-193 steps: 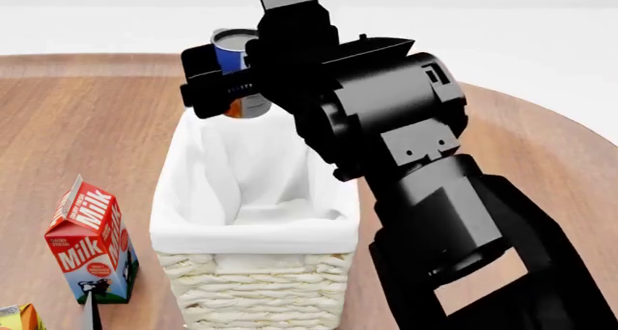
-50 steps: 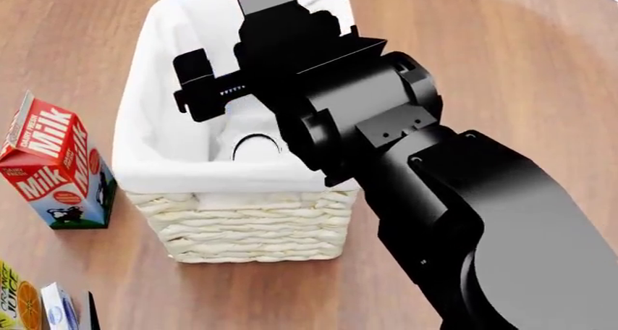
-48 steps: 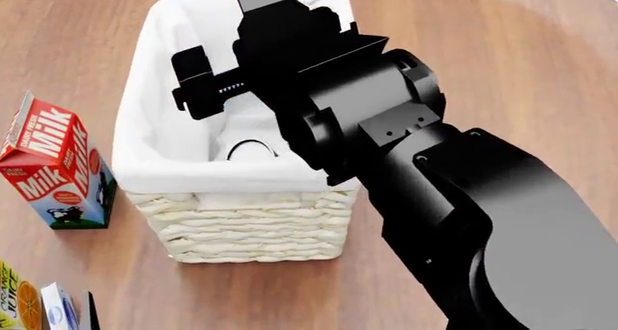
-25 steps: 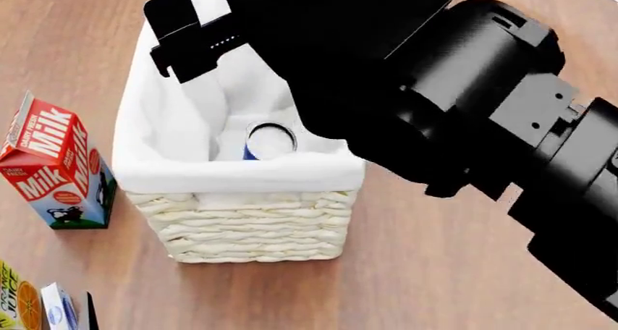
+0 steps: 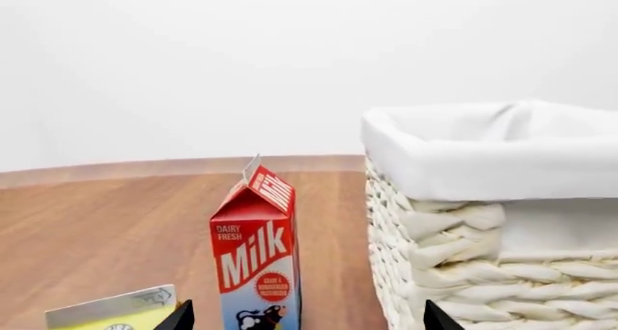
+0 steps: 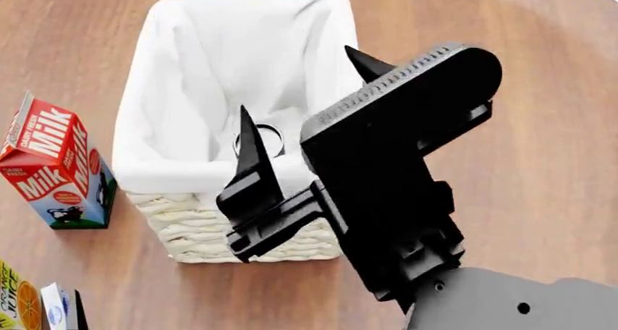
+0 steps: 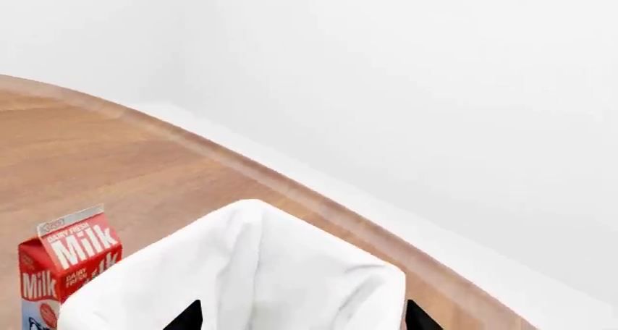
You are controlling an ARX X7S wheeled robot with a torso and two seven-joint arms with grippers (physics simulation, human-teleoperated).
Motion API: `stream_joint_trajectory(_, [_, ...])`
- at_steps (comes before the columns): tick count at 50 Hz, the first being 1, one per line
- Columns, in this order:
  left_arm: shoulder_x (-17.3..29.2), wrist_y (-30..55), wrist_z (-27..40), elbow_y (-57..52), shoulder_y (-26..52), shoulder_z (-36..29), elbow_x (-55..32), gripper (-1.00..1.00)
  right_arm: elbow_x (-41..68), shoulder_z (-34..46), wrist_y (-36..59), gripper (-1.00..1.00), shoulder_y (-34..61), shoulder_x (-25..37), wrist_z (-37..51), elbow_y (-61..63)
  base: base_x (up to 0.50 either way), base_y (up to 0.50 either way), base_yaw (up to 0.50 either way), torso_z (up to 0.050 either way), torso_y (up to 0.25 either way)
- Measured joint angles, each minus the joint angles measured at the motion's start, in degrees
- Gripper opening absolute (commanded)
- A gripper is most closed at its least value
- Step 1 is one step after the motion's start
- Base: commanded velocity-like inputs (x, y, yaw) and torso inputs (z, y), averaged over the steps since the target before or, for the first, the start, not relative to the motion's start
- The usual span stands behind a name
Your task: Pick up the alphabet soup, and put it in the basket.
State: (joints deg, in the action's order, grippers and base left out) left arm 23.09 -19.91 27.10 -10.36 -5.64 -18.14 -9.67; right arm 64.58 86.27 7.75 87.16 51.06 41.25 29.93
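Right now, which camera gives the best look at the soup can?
The head view: the soup can shows its round rim inside the basket, partly behind the right gripper. Both wrist views show the basket and the milk carton, not the can.

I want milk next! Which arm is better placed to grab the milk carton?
Probably left. The milk carton stands on the robot's left, beside the basket, right ahead of the open left gripper. The open right gripper is over the basket, farther away.
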Motion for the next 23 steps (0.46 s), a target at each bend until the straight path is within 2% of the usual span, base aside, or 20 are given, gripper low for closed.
stream_joint_trajectory(9, [0.2,-0.3,0.3,0.0,-0.1,0.4,-0.3,1.00,-17.1,5.2,-17.0,1.00,-18.3,4.3,3.7,-2.6,0.00,0.00,0.00,0.000,0.000])
stream_joint_trajectory(23, [1.2,-0.9,1.2,-1.0,-1.0,2.0,-1.3,1.00,-25.9,5.7,-39.1,1.00,-36.0,4.3,7.8,-18.7,0.00,0.00,0.00,0.000,0.000])
